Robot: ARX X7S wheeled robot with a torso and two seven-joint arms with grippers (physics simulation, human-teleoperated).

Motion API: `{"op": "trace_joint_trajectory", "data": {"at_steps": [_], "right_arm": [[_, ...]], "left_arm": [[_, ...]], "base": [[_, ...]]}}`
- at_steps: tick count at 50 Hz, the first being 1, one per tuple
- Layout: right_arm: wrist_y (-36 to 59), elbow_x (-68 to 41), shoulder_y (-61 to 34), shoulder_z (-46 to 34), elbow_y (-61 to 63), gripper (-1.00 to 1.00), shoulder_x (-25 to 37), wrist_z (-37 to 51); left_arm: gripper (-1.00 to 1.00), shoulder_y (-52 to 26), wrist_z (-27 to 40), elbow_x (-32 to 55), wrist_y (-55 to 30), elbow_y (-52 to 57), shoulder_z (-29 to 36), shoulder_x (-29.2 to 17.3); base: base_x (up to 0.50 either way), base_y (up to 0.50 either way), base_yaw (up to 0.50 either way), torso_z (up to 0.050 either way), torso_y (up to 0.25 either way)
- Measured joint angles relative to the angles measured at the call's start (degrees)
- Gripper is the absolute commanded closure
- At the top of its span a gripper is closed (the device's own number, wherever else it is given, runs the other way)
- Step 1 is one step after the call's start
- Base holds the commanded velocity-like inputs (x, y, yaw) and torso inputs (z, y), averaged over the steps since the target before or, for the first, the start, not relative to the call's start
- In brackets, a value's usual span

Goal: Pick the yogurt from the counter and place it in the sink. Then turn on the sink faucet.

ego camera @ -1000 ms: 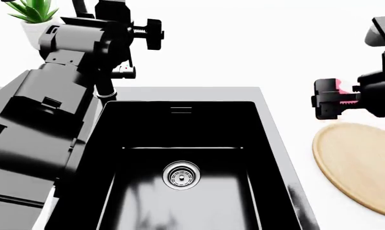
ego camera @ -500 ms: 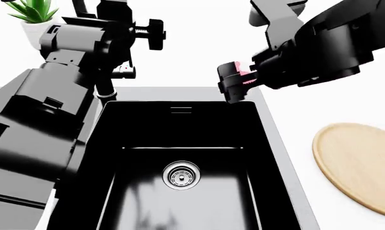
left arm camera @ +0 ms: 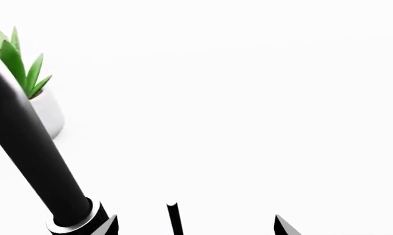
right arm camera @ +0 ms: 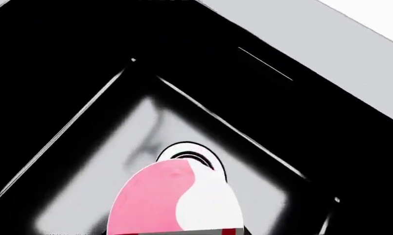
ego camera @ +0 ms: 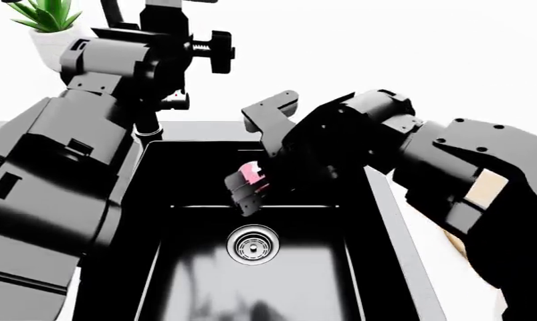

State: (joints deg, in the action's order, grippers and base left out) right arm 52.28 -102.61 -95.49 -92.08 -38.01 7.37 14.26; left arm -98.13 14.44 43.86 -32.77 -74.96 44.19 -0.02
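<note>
- Your right gripper [ego camera: 247, 188] is closed on the yogurt [ego camera: 249, 173]. It holds the cup in the air over the sink [ego camera: 250, 150], just above the round drain [ego camera: 252, 245].
- In the right wrist view the yogurt [right arm camera: 173, 202] is pink with a white patch, and the drain sits right under it.
- The cup looks small and light. It is likely thin plastic, so a hard squeeze could dent it or pop the top.
- Its sides look smooth, so it may slip. You have it by the sides, and that seems the best place to hold it.
- It would likely roll or tip if dropped from high up, so go low before you let go.
- Your left gripper [ego camera: 174, 99] is up by the sink faucet [ego camera: 146, 126]. It is open and holds nothing.
</note>
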Motion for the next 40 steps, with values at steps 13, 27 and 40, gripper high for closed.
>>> {"op": "trace_joint_trajectory", "data": {"at_steps": [13,27,40], "right_arm": [[-0.78,13.9,13.13,1.97,-6.18,1.0,-5.19,-6.83],[0.73,21.17,21.58,2.92,-7.19,1.0,-6.61,-9.52],[1.2,22.69,23.78,3.21,-7.24,-1.0,-6.95,-10.91]], "left_arm": [[-1.0,0.35,-0.3,0.08,0.21,-0.01,0.2,0.0],[-1.0,0.6,-0.85,-2.85,-0.18,0.0,-2.85,0.0],[-1.0,0.98,-1.33,-5.78,-0.54,0.0,-5.72,-0.01]], "base": [[0.0,0.0,0.0,0.0,0.0],[0.0,0.0,0.0,0.0,0.0],[0.0,0.0,0.0,0.0,0.0]]}}
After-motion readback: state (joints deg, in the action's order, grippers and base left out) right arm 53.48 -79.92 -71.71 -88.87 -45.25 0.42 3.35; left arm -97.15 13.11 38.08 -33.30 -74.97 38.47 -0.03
